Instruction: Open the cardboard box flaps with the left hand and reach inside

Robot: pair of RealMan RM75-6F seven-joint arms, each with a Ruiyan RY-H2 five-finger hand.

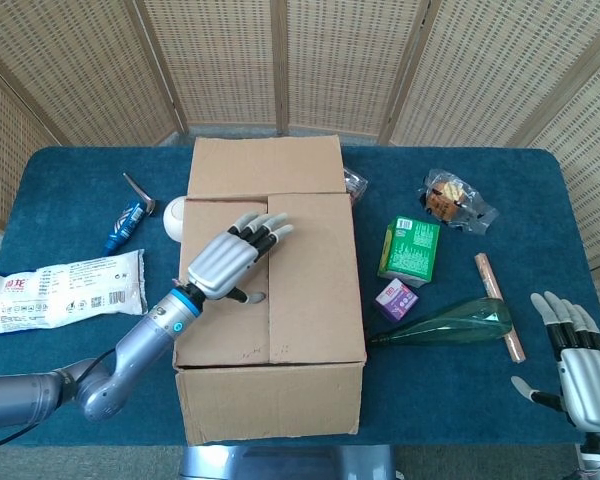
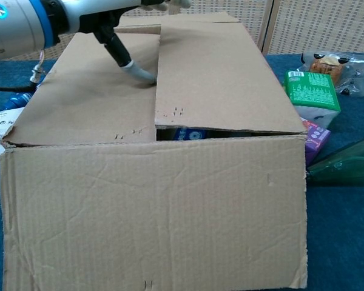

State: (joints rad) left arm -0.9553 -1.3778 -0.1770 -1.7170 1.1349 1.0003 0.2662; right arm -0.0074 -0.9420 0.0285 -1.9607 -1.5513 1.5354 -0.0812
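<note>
A brown cardboard box (image 1: 310, 300) stands mid-table with its two top flaps lying flat and a rear flap folded back. My left hand (image 1: 232, 260) hovers over the left flap (image 1: 215, 320), fingers spread and reaching across the centre seam, its thumb tip touching the flap beside the seam (image 2: 144, 75). It holds nothing. The chest view shows the box front (image 2: 158, 212) and a dark gap under the right flap (image 2: 218, 73), where something blue shows inside. My right hand (image 1: 580, 365) hovers open above the table's near right corner.
Left of the box lie a white snack bag (image 1: 60, 290), a blue tube (image 1: 125, 222) and a white round object (image 1: 174, 215). To the right are a green carton (image 1: 410, 250), a small purple box (image 1: 395, 298), a green bottle (image 1: 450, 322), a brown stick (image 1: 500, 305) and a bagged pastry (image 1: 455, 200).
</note>
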